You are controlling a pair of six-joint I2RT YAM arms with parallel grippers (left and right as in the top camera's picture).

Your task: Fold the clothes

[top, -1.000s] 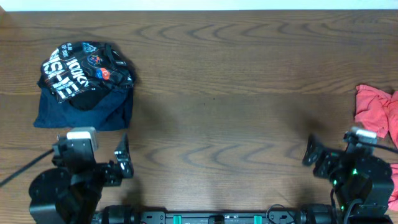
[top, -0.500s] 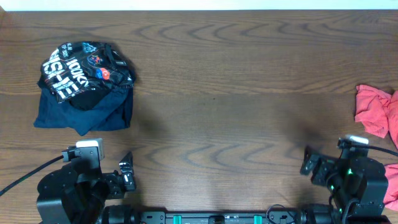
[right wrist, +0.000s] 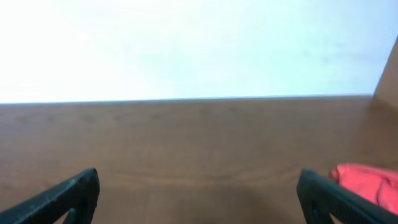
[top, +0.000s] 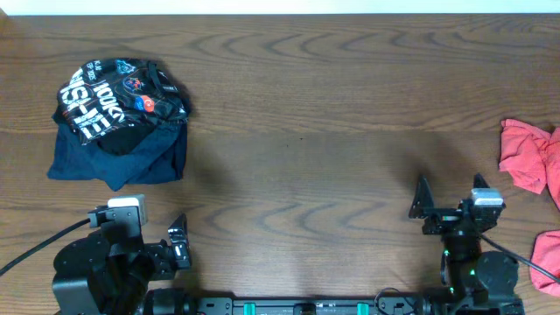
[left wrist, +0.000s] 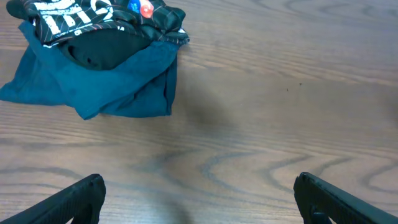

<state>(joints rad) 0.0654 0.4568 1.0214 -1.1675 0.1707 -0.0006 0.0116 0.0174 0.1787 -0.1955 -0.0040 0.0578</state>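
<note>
A black jersey with white lettering and small colourful logos lies bunched at the far left, on top of a folded dark blue garment. Both show in the left wrist view, the jersey at the top left and the blue garment below it. My left gripper is open and empty near the table's front edge, below the pile; its fingertips sit wide apart in the left wrist view. My right gripper is open and empty at the front right, pointing level across the table.
A crumpled red-pink garment lies at the right edge, with another pink piece at the front right corner. The red garment shows at the right of the right wrist view. A pale wall stands beyond the table's far edge.
The left arm has drawn back toward the table's front edge. The right gripper has tilted up and now looks level across the table. The clothes have not moved.
</note>
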